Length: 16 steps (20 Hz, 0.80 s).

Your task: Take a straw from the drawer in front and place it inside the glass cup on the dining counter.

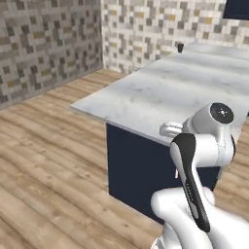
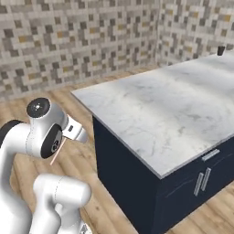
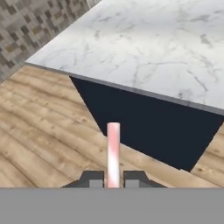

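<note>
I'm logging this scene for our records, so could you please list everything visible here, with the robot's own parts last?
dining counter: one, white marble with grey veins on a navy base, ahead of the robot.
glass cup: one, small and dark, on the counter's far end near the wall.
straw: one, pale pink rather than grey, rising from between the tool's fingertips in the hand view.
cabinet handles: three silver bars, on the navy front at lower right of the right base view.
tiled wall: mosaic of grey, beige and ochre, behind the counter.
floor: light wood planks, around the counter.
arm: one, white with dark joints.
tool: one, dark fingertips, shut on the straw.
</note>
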{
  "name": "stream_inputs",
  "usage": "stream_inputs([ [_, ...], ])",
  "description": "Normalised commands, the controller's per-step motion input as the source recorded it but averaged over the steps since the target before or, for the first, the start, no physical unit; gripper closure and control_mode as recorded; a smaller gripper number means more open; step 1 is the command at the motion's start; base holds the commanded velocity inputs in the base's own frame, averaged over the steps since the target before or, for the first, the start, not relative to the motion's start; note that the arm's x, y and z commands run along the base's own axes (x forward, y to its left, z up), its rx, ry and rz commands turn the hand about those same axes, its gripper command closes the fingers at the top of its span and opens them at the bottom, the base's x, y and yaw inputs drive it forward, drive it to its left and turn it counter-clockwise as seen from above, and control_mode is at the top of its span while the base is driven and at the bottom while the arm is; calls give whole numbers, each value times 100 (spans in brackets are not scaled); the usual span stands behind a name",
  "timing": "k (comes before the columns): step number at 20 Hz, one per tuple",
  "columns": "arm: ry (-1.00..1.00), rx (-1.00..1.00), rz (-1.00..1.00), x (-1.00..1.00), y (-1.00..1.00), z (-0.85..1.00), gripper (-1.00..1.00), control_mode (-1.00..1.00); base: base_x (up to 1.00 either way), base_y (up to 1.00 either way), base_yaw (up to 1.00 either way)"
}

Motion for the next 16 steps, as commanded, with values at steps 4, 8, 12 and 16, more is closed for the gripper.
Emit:
stream_inputs([
  [4, 0, 0, 0, 0, 0, 0, 100, 100, 64, 100, -22],
  [8, 0, 0, 0, 0, 0, 0, 100, 100, 59, 100, -21],
  [12, 0, 0, 0, 0, 0, 0, 100, 100, 58, 100, -21],
  [16, 0, 0, 0, 0, 0, 0, 100, 100, 56, 100, -22],
])
